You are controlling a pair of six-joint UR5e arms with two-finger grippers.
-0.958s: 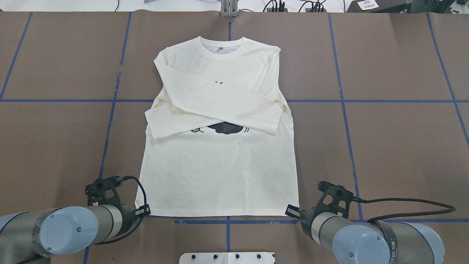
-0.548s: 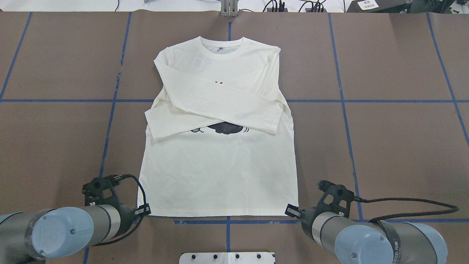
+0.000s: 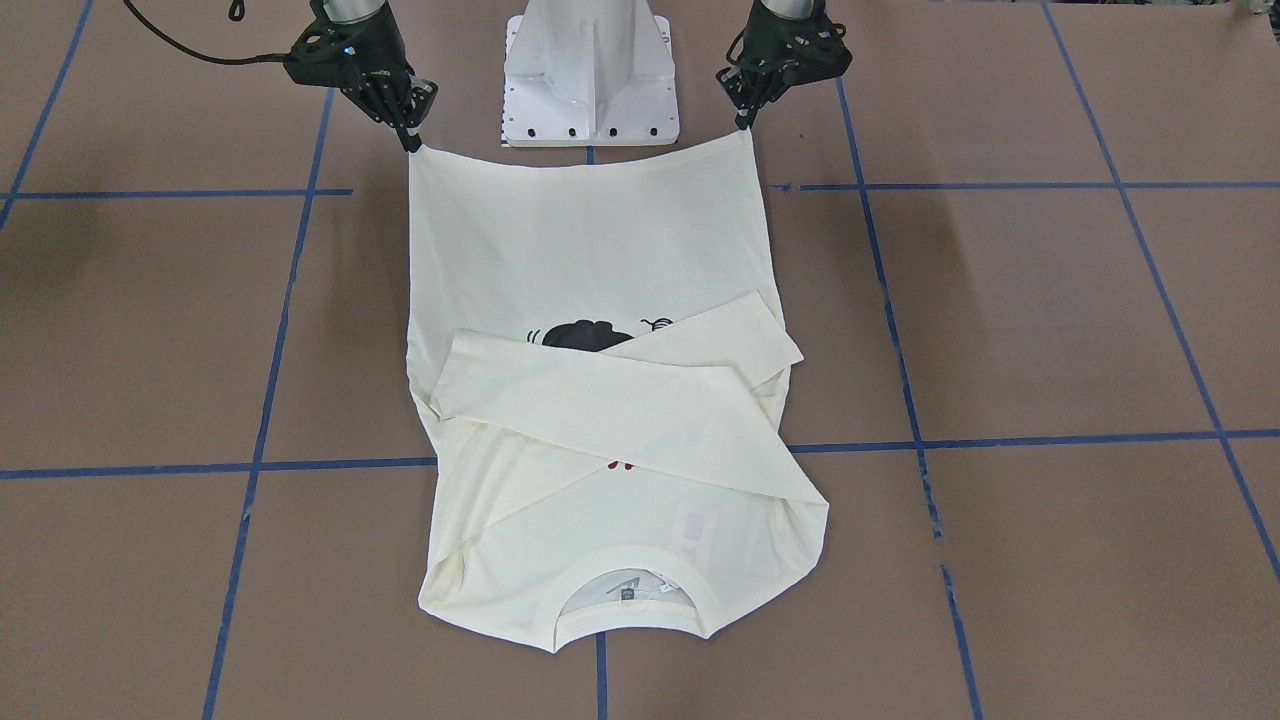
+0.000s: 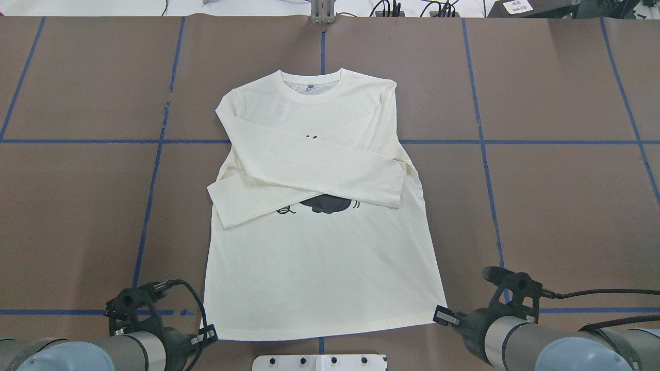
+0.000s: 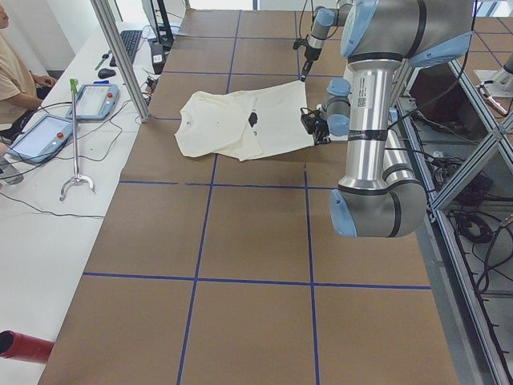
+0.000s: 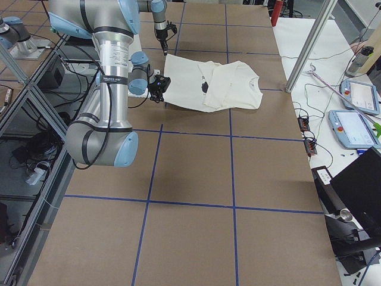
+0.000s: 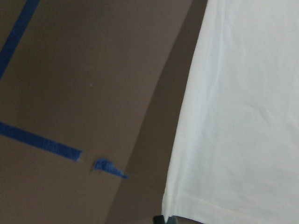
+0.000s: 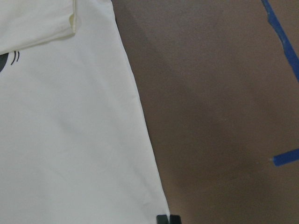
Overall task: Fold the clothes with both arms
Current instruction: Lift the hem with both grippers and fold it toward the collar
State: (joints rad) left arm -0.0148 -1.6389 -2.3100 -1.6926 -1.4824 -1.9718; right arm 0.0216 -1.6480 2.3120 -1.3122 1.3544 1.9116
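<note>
Shirt (image 4: 319,268) in left gripper (image 4: 209,333), right gripper (image 4: 441,315)

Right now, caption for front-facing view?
Black left pincer and black right pincer pinch hem corners of the cream-white long-sleeved shirt.

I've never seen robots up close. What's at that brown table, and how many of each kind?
Cream shirt: 1
Robot hands: 2, the left hand and the right hand, each gripping a hem corner
White base: 1
Total: 4
</note>
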